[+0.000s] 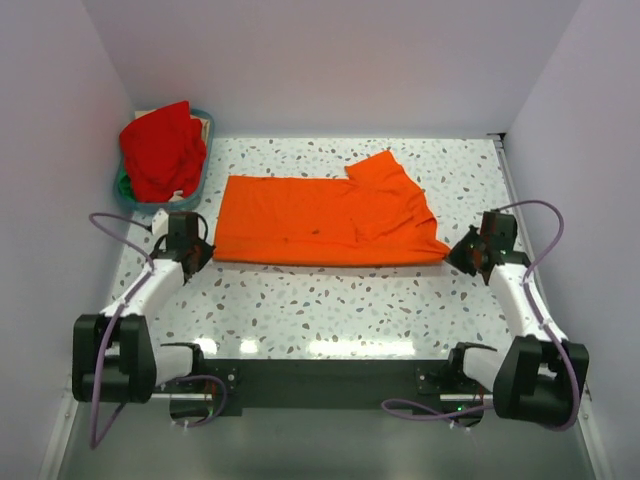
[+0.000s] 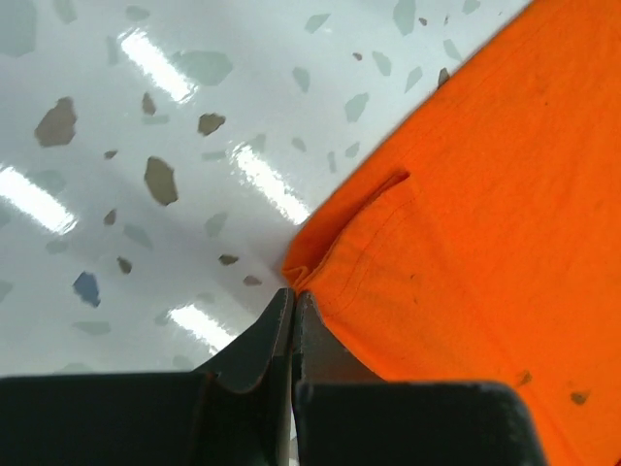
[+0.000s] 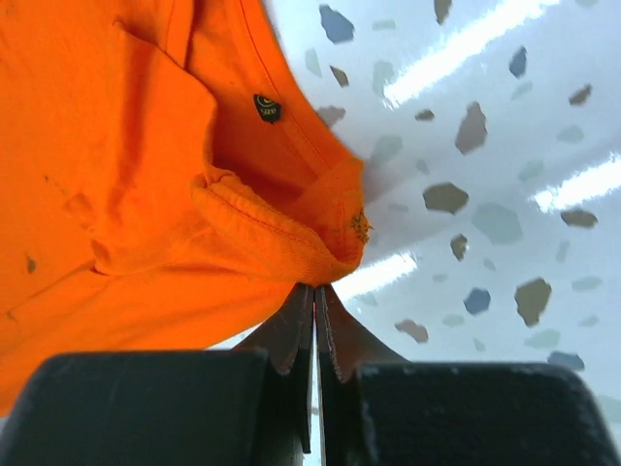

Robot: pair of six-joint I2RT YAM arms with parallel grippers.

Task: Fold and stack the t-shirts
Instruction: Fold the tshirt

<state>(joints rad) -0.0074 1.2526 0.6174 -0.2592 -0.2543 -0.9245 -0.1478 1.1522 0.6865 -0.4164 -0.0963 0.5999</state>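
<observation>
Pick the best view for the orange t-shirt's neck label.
Right wrist: the dark neck label sits close-up inside the orange t-shirt's collar. Top external shows the shirt, label not discernible; left wrist shows only another corner.

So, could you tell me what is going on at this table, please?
Two robot arms are working on the orange t-shirt, which lies spread across the speckled table. The left gripper is shut on its near left corner and the right gripper is shut on its near right corner. The red t-shirt sits crumpled in the basket at the far left, not yet folded.
</observation>
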